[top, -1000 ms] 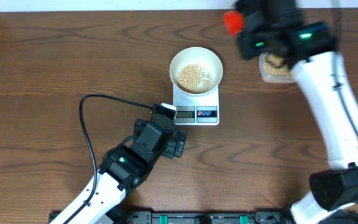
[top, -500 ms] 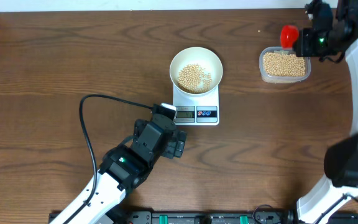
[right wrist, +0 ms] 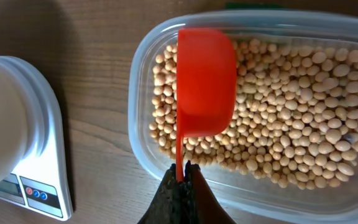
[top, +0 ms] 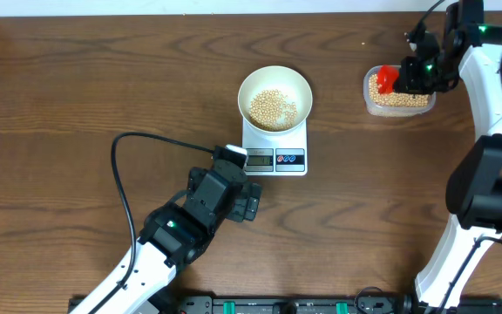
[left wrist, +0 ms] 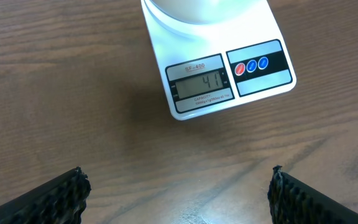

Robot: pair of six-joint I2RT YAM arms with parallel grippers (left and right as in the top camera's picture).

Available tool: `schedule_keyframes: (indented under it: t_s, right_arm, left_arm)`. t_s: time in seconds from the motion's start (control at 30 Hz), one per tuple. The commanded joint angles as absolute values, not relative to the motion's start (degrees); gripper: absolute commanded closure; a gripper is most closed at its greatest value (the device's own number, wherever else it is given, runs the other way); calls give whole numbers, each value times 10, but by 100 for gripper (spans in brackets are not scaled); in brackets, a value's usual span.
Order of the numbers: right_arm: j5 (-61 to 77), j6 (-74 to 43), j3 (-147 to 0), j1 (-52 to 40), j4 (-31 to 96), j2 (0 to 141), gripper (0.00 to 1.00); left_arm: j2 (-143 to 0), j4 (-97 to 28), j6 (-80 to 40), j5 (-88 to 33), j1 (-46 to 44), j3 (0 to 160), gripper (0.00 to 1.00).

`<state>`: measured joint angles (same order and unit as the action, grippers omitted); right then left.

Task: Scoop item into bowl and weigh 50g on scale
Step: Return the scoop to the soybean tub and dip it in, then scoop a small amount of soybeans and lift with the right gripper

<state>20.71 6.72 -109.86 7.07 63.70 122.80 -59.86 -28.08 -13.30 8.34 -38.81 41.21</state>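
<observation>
The white bowl (top: pixel 274 94) holds a small heap of tan beans (top: pixel 272 108) and stands on the white scale (top: pixel 277 155). The scale also shows in the left wrist view (left wrist: pixel 225 74), its display reading 41. My left gripper (left wrist: pixel 179 199) is open and empty, low over the table in front of the scale. My right gripper (right wrist: pixel 183 177) is shut on the handle of a red scoop (right wrist: pixel 204 84), which lies turned over on the beans (right wrist: pixel 291 112) in the clear plastic tub (top: pixel 398 92). The scoop also shows overhead (top: pixel 385 78).
A black cable (top: pixel 125 179) loops over the table left of my left arm. The clear tub's rim (right wrist: pixel 143 155) lies close to the scale's right side (right wrist: pixel 33 186). The table's far edge runs along the top of the overhead view.
My right arm has moved a little to the right, then brought the red scoop down onto the beans in the clear tub. The left arm has not moved.
</observation>
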Motion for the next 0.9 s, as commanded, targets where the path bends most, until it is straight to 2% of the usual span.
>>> schedule_keyframes:
  t_s: [0.0, 0.43, 0.87]
  right_arm:
    - [216, 74, -1105, 68, 633, 1248, 99]
    - [231, 74, -1102, 52, 650, 1274, 99]
    - [359, 91, -1103, 125, 654, 1261, 99]
  left_arm:
    - [-599, -281, -134, 95, -390, 413, 6]
    - [-599, -280, -134, 95, -390, 413, 6]
    - [-599, -281, -134, 95, -390, 413, 6]
